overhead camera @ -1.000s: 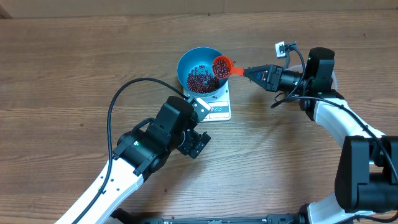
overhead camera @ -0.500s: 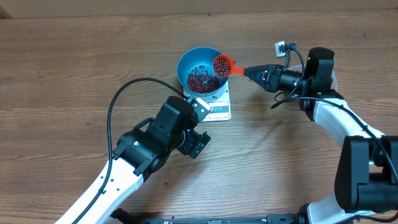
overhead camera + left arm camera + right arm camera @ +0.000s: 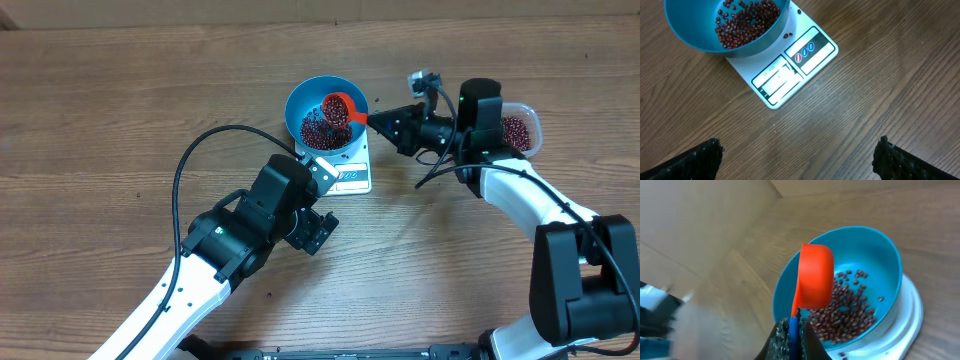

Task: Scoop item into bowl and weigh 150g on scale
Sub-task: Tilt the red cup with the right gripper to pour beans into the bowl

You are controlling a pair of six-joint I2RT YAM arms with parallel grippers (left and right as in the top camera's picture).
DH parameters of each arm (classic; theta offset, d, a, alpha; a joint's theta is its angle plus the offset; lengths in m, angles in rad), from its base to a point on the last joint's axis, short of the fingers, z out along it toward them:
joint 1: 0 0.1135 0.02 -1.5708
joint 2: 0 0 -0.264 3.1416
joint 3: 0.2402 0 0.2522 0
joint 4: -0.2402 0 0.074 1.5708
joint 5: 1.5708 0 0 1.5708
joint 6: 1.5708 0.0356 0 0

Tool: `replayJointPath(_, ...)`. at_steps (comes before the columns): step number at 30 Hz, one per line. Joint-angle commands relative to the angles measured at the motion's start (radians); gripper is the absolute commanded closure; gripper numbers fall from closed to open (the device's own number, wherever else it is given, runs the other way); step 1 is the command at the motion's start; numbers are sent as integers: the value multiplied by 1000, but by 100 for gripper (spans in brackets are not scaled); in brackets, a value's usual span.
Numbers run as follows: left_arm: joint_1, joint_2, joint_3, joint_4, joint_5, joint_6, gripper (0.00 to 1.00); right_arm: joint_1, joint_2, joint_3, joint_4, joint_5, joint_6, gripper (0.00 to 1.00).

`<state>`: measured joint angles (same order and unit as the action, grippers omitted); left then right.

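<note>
Orange plastic scoop (image 3: 338, 107) tipped over round blue bowl (image 3: 300, 95), clenched in right gripper (image 3: 385, 122); left gripper (image 3: 315, 232) released, near flat white scale (image 3: 352, 176).

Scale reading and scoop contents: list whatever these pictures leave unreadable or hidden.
- scale: left wrist view, display digits too pale to read; overhead, too small.
- orange scoop: right wrist view shows only its tipped back; the beans in it are hidden there.
- clear tub: overhead, partly covered by the right arm.
- left end effector: left wrist view, all but the fingertips cut off by the bottom edge.
</note>
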<state>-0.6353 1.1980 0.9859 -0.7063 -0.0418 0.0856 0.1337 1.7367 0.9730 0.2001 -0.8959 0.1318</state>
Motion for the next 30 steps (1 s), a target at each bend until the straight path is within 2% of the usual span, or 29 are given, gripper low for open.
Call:
replayJointPath(1, 2, 8, -2, 3, -7, 12, 1, 11, 8, 2, 10, 70, -166, 96)
replayJointPath(19, 2, 8, -2, 3, -6, 12, 1, 11, 8, 2, 8, 74, -784, 96)
replayJointPath(25, 2, 8, -2, 3, -7, 12, 1, 11, 9, 2, 9, 47, -934, 96)
replayJointPath(30, 2, 8, -2, 3, -7, 12, 1, 11, 9, 2, 8, 18, -948, 96)
